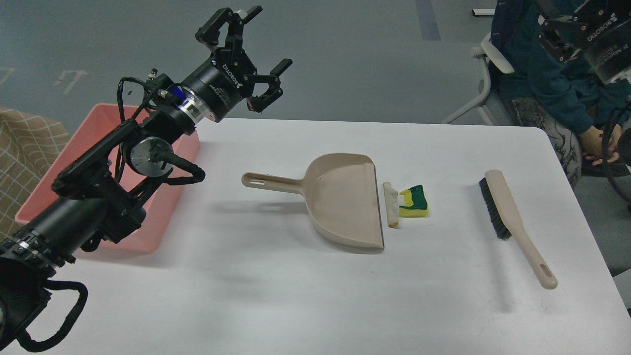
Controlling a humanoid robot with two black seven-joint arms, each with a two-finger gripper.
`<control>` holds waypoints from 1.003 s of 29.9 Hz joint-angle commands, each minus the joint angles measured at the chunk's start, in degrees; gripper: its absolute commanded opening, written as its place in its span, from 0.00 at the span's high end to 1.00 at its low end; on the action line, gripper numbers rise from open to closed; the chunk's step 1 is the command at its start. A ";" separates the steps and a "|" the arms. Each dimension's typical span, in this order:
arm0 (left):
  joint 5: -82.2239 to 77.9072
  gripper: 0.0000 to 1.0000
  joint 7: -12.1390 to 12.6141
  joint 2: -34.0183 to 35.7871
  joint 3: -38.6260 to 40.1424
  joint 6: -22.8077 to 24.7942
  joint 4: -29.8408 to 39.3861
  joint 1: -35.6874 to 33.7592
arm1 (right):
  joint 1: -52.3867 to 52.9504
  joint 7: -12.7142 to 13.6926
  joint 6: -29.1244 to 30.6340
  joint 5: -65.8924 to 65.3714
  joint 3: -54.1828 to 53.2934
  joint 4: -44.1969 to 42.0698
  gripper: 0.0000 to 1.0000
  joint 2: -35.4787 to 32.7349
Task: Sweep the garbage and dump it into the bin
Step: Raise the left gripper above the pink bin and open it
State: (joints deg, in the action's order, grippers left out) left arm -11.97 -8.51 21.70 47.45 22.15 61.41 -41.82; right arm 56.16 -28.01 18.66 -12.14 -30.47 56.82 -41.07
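Observation:
The garbage lies mid-table: a thin off-white strip (pixel 391 204) just off the lip of the beige dustpan (pixel 345 202), and a yellow sponge piece with a dark green top (pixel 414 202) touching the strip's right side. The pink bin (pixel 88 138) stands at the table's left edge, partly behind my left arm. My left gripper (pixel 268 38) is raised above the table's far edge, right of the bin, open and empty. My right gripper (pixel 562 29) is at the top right corner, dark and cropped. A beige brush with black bristles (pixel 512 222) lies on the right of the table.
A seated person in dark blue (pixel 542 74) is just beyond the table's far right corner. A checkered cloth (pixel 24 153) lies left of the bin. The dustpan's handle points left toward the bin. White tabletop (pixel 276 296) spreads in front of the dustpan.

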 commanded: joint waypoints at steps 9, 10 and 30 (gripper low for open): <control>-0.25 0.01 -0.02 -0.08 -0.35 -1.15 -0.23 0.07 | 0.00 0.01 -0.03 0.01 -1.00 -1.09 0.00 2.22; -0.25 0.01 0.07 0.00 -0.52 -1.23 -0.23 0.07 | 0.18 0.01 -0.12 0.01 -1.09 -1.18 0.00 2.39; -0.51 0.01 0.77 1.59 -0.87 -8.44 0.38 -0.55 | 0.79 0.01 -0.82 0.01 -3.37 -3.29 0.00 5.21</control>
State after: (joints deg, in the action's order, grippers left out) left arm -12.44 -7.74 23.20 46.59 13.63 61.61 -42.36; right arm 56.85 -28.00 17.83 -12.21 -33.84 53.54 -35.83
